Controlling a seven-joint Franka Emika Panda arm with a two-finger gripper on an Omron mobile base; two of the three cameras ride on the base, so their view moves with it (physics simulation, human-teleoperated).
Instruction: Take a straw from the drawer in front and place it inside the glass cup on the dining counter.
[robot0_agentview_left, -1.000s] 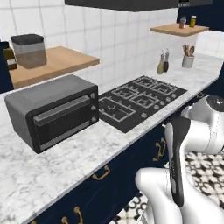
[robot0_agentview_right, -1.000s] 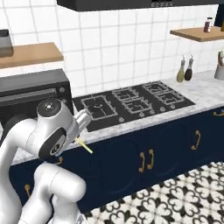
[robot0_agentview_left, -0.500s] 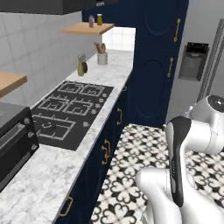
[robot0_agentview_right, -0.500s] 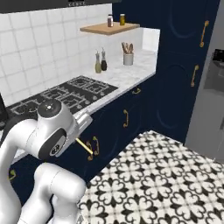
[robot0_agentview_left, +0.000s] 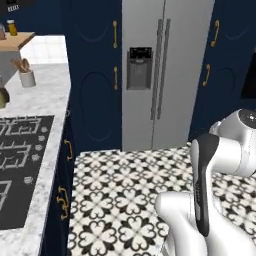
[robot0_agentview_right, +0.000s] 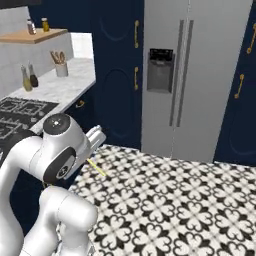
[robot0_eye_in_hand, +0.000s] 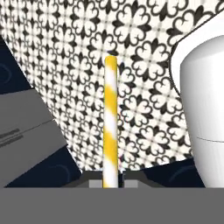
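Claw (robot0_eye_in_hand: 110, 183) is clamped on the base of the striped straw (robot0_eye_in_hand: 110, 120), carried above the patterned floor (robot0_agentview_left: 130, 195); the grip is best kept firm and level until the glass is reached.

Straw (robot0_eye_in_hand: 110, 122): thin straight tube, yellow-and-white striped. Lower end pinched between the two fingers (robot0_eye_in_hand: 95, 181), rest sticking straight out past the tips, over the patterned floor.
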